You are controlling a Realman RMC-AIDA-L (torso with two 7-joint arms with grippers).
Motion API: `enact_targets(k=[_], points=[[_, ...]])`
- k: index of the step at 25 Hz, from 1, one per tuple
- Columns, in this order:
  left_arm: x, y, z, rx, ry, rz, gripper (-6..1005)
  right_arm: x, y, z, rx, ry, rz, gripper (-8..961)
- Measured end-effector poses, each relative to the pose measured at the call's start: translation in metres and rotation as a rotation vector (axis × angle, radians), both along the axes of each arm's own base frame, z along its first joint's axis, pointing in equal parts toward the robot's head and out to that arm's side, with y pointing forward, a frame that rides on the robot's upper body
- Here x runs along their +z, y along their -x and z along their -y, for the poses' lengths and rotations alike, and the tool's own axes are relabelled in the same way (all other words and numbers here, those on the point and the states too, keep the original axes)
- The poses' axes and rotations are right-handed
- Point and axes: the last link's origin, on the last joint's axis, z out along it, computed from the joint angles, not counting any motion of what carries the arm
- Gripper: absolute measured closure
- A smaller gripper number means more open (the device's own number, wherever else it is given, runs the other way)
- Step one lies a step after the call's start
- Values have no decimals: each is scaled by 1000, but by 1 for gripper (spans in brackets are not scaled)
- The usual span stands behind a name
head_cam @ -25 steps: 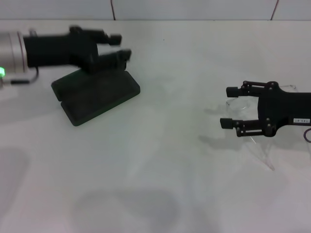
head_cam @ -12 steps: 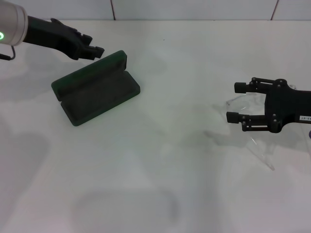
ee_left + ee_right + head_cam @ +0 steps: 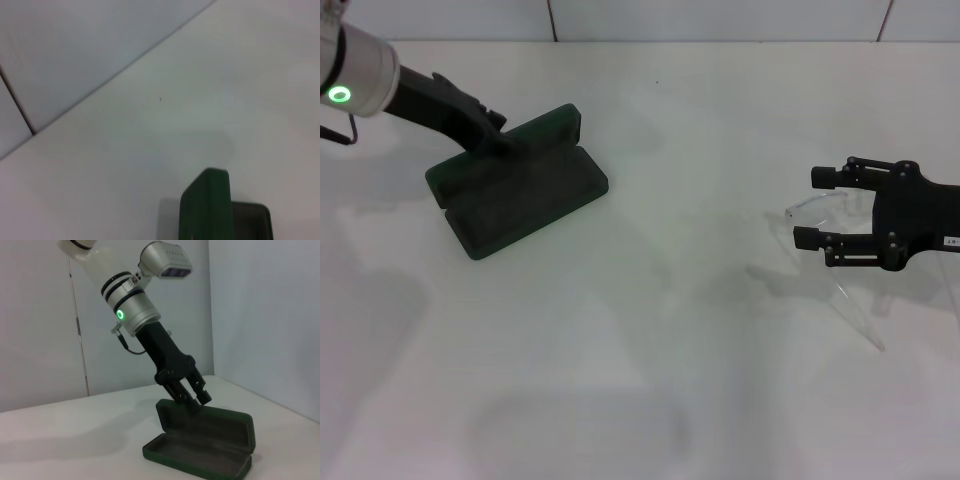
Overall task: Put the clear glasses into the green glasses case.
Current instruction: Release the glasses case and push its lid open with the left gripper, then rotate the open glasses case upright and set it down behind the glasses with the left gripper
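Observation:
The green glasses case lies open at the left of the table, its lid raised behind the dark-lined tray. My left gripper reaches down from the left, its tip at the lid's upper edge; the right wrist view shows the left gripper against the lid of the case. The left wrist view catches only a corner of the case. The clear glasses lie faint on the white table at the right, one thin arm trailing toward me. My right gripper is open, well above them, a finger on either side of the lens.
The white table runs back to a pale wall. My left arm with its green light ring crosses the far left corner.
My left arm swung back toward the left and brought its tip down to the lid's upper edge. The right gripper drifted a little to the right over the glasses.

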Motion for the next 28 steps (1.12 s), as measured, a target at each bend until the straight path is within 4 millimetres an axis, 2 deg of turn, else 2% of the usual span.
enact_targets(k=[10,22,27,28], points=[[-14,5,-2,15,11,-40,541,0,-1,0,-1,-1,1,142],[-13,6,-5,25,12,-81,566,5,-3,1,-7,-22,-8,141],[-14,6,-4,12,21,-88,750,7,-2,0,-8,-33,-18,141],[-15,5,-4,8,24,-81,751,7,-2,-1,-10,-36,-19,141]])
